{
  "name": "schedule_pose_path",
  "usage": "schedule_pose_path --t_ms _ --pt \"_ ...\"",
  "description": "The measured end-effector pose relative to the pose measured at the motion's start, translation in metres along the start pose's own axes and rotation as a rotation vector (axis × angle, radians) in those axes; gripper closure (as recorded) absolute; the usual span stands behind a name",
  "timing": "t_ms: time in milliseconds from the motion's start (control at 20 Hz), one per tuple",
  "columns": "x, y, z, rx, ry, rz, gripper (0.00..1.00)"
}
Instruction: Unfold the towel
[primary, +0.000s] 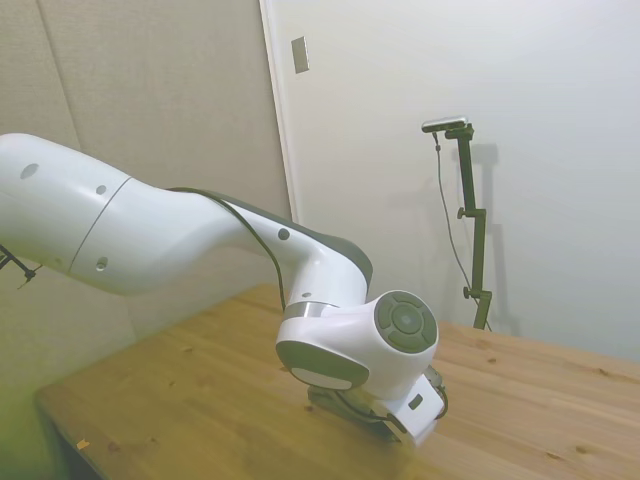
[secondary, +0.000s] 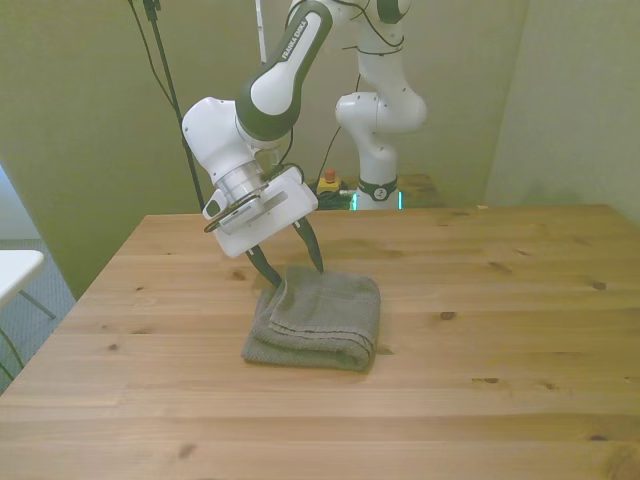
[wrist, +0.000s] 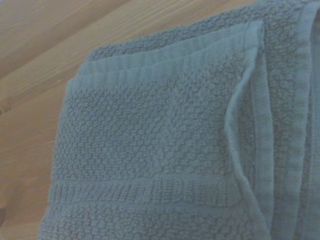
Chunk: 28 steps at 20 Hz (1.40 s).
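The towel (secondary: 318, 318) lies folded in several layers on the wooden surface (secondary: 500, 300), near the middle and a little toward the front view's left. The end effector (secondary: 287, 262) hangs tilted over the towel's far edge with its two dark fingers (secondary: 311, 243) spread apart, one tip near the towel's far corner on the front view's left and the other over the far hem; nothing is pinched between them. From the side view the arm's wrist blocks the fingers and hides the cloth almost wholly. The wrist view shows the towel (wrist: 165, 150) close up: terry weave, a woven band along the hem, and a loose top layer whose edge curls up beside stacked layers underneath. The step in hand looks like the approach to a first grasp, with the unfolding itself not yet begun. The next move probably calls for lowering the fingers around the top layer's edge only, closing on it, then lifting and drawing it away from the stack so the fold opens.
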<state>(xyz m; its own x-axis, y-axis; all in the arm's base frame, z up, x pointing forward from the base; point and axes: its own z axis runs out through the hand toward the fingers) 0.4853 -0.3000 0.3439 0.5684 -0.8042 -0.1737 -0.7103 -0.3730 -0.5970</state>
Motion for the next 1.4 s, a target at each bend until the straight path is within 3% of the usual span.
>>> schedule_pose_path --t_ms 1400 --pt "-0.005 0.007 -0.014 0.013 0.009 -0.007 1.00"
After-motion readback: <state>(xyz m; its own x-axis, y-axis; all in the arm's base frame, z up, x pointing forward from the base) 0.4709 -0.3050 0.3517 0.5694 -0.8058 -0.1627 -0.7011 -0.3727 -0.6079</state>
